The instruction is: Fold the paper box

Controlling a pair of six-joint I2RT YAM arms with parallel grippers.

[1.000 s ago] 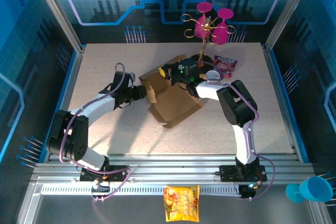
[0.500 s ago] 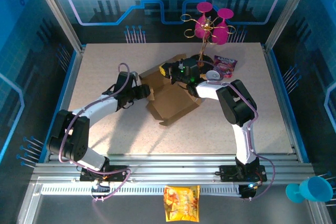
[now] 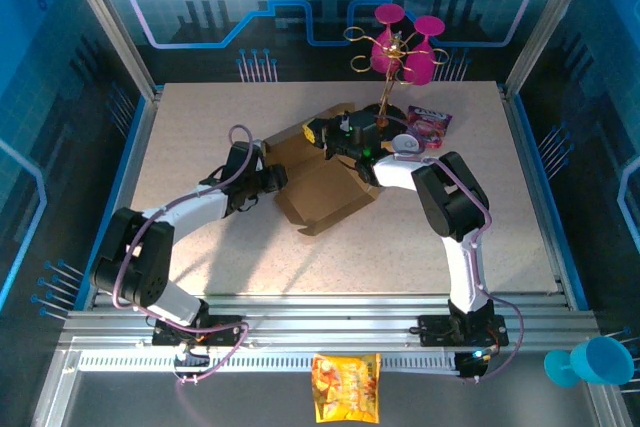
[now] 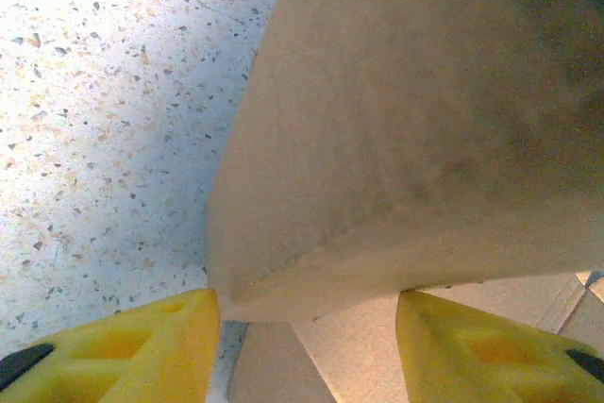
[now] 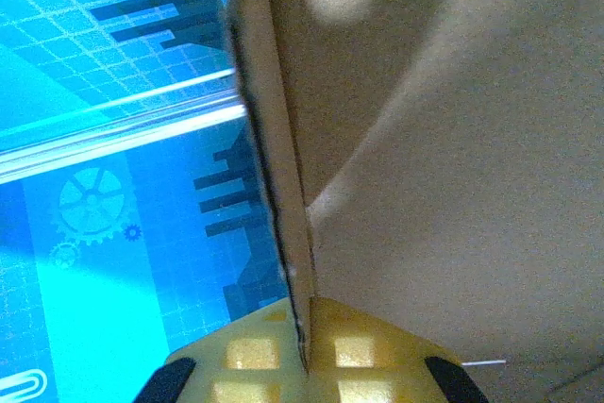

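The left claw (image 3: 272,179) sits left of centre in the overhead view. Its yellow fingers (image 4: 142,351) are spread apart, and in the left wrist view a folded corner of the plain brown corrugated cardboard box (image 3: 330,197) lies between them. Whether they touch the board I cannot tell. The box lies opened out in the middle of the speckled beige table (image 3: 200,127), its brown floor showing and its left and far walls raised.

The right claw (image 3: 325,135) is at the box's far edge, just above centre. In the right wrist view its fingers (image 5: 245,356) are pressed together on the thin edge of an upright cardboard wall.

A yellow-orange snack bag (image 3: 346,387) lies bottom centre, in front of the arm bases. Upper right of centre stands a gold wire stand with two pink goblets (image 3: 400,47), and a purple snack packet (image 3: 430,125) lies just beside its foot. A turquoise cup (image 3: 600,359) sits in the lower right corner.
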